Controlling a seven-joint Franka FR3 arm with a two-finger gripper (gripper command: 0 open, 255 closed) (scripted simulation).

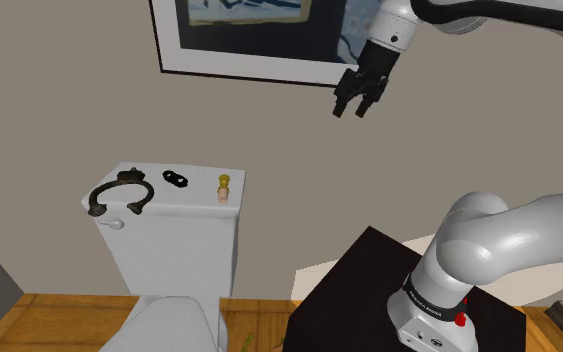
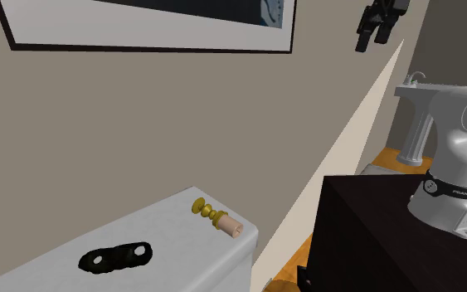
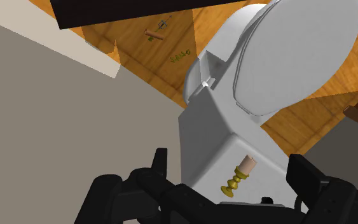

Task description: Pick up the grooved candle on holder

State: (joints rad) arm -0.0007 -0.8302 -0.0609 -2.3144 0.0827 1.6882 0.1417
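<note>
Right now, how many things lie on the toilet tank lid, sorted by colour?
Black or dark: 2 (horseshoe-shaped piece, flat two-holed piece)
Gold and pale: 1 (candle on holder, lying on its side)
Total: 3 on the tank lid

A beige wall [image 1: 269, 170] carries a dark-framed picture [image 1: 259, 40]. Below it a white toilet [image 1: 174, 250], lid shut, stands on a wooden floor [image 1: 49, 320]. Further off is what looks like a pedestal basin [image 2: 414, 124].
</note>
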